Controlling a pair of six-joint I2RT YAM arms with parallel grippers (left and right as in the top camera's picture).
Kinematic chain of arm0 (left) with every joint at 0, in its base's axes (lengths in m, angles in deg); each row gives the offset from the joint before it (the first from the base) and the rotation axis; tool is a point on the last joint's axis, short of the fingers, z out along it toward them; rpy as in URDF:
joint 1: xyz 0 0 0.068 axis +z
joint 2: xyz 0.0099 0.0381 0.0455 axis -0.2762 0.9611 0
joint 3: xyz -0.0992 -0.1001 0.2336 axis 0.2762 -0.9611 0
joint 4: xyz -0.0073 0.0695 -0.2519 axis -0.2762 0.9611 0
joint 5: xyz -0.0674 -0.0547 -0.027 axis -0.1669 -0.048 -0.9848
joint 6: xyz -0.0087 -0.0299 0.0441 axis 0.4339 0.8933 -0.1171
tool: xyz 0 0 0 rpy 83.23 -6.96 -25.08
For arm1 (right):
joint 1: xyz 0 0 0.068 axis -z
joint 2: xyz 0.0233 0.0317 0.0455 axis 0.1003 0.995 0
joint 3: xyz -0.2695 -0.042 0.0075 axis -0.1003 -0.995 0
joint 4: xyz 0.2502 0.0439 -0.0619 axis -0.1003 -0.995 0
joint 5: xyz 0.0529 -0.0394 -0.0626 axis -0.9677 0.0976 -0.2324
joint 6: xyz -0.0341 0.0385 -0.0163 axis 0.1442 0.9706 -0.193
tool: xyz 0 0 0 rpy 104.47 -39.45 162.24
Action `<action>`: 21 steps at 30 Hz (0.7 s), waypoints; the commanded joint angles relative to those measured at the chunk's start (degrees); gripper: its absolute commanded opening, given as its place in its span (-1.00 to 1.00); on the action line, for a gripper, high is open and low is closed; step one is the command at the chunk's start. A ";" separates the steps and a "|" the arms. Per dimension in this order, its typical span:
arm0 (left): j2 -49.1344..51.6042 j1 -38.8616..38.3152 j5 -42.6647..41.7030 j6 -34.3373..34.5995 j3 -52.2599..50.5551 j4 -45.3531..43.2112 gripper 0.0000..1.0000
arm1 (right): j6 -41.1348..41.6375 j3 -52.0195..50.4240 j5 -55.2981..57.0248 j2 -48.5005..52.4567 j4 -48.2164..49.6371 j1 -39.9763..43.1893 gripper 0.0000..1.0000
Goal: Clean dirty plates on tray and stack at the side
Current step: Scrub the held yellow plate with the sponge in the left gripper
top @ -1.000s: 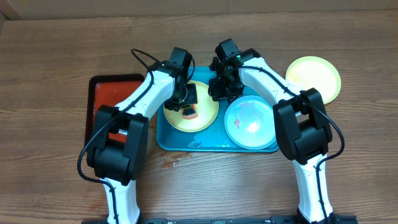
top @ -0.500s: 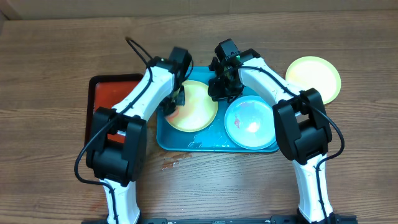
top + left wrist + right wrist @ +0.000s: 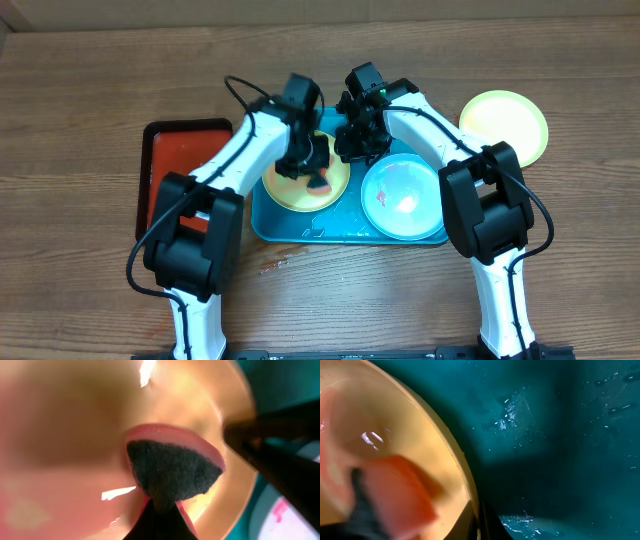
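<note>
- Overhead: the blue tray (image 3: 283, 226) lies mid-table on the wooden table (image 3: 90, 80), with a smaller red tray (image 3: 165, 160) just beside it on its left.
- Two plates sit inside the blue tray. The yellow-green plate (image 3: 290, 188) is in its left half and the mint plate (image 3: 405, 200) in its right half, rims close together.
- A second yellow-green plate (image 3: 505, 125) rests on the bare table, to the right of the tray and apart from it.
- The left gripper (image 3: 312, 168) is down over the yellow-green plate in the tray, clenched on a sponge (image 3: 320, 183) that lies against the plate's face.
- The right gripper (image 3: 355, 146) sits at that plate's far right rim, over the tray. From here I cannot tell how its jaws stand.
- Left wrist: the sponge fills the centre, dark scrubbing pad facing the camera with a pink-orange edge around it, pinched at its lower end between the dark fingers (image 3: 155, 527).
- The plate behind it is a yellow blur. At lower right, part of the mint plate shows a pink smear (image 3: 279, 510).
- Right wrist: the yellow-green plate's rim curves down to the bottom edge, where a dark fingertip (image 3: 481, 521) stands right at it. Whether the jaws grip the rim is not clear.
- The orange sponge shows blurred on the plate at lower left. The tray floor to the right is wet with droplets (image 3: 512, 410).
</note>
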 commanded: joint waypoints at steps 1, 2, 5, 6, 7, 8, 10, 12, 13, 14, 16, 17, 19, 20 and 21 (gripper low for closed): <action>-0.09 -0.63 4.13 -1.44 -4.07 -2.12 -0.91 | 0.28 -1.31 3.19 0.74 0.50 0.11 -0.93; -0.09 -0.63 7.96 -0.79 -4.63 -2.16 -0.92 | 0.28 -1.31 3.19 0.74 0.50 0.11 -0.93; -0.09 -0.37 19.04 1.66 -4.96 -0.22 -0.92 | 0.26 -1.31 3.19 0.74 0.28 0.11 -0.93; -0.09 -0.13 21.44 2.01 -4.85 0.46 -0.92 | 0.26 -1.31 3.19 0.74 0.28 0.11 -0.93; -0.09 0.17 23.78 2.12 -4.59 1.44 -0.92 | 0.26 -1.31 3.19 0.74 0.31 0.11 -0.93; -0.11 0.52 26.05 2.47 -4.15 2.56 -0.92 | 0.26 -1.31 3.21 0.74 0.33 0.11 -0.93; -0.24 1.40 29.70 3.50 -3.04 4.66 -0.92 | 0.26 -1.31 3.41 0.74 0.50 0.11 -0.93; -0.61 2.73 32.54 4.85 -1.46 6.69 -0.92 | 0.26 -1.27 3.45 0.74 0.57 0.17 -0.93; -0.74 3.61 33.18 5.18 -0.31 7.74 -0.91 | 0.26 -1.18 3.65 0.72 0.55 0.22 -0.92; -0.79 4.09 33.20 5.18 0.46 8.17 -0.92 | 0.26 -1.11 3.89 0.72 0.52 0.22 -0.93; -0.85 5.49 32.20 5.16 3.34 9.88 -0.92 | 0.20 -0.59 4.98 0.72 0.09 0.22 -0.93; -0.85 6.14 31.45 5.16 4.96 10.80 -0.92 | 0.04 -0.13 5.60 0.72 -0.35 0.22 -0.93; -0.85 7.37 28.76 4.94 8.35 12.68 -0.92 | -0.02 1.07 6.27 0.61 -1.49 0.15 -0.92; -0.85 7.91 27.17 4.96 10.10 13.73 -0.92 | -0.22 1.79 6.51 0.46 -2.10 0.13 -0.93; -0.85 8.44 25.53 4.96 11.82 14.75 -0.92 | -0.22 2.40 7.19 0.26 -2.43 0.09 -0.93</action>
